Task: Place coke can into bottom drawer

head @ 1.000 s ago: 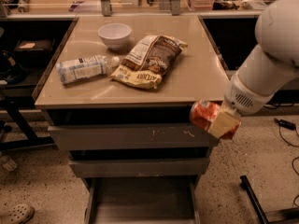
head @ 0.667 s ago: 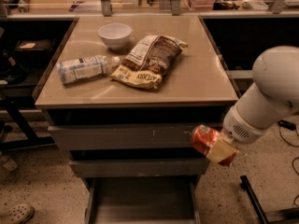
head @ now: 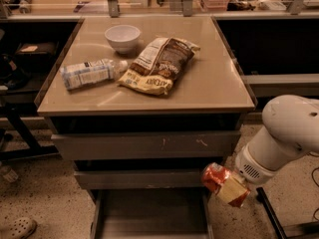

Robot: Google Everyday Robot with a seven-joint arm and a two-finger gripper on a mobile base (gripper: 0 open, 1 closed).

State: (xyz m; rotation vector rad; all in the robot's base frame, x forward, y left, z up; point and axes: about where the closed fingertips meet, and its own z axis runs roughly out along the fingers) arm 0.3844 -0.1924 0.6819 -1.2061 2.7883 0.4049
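coke can (head: 214,175) in end effector (head: 229,188), seemingly beside bottom drawer (head: 149,212)

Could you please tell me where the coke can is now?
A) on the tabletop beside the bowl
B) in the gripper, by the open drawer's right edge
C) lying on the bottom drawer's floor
B: the gripper holds the coke can by the bottom drawer's right edge.

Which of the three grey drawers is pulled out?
The bottom drawer, floor exposed; the top drawer and middle drawer show only fronts. The gripper holds the coke can by its right side.
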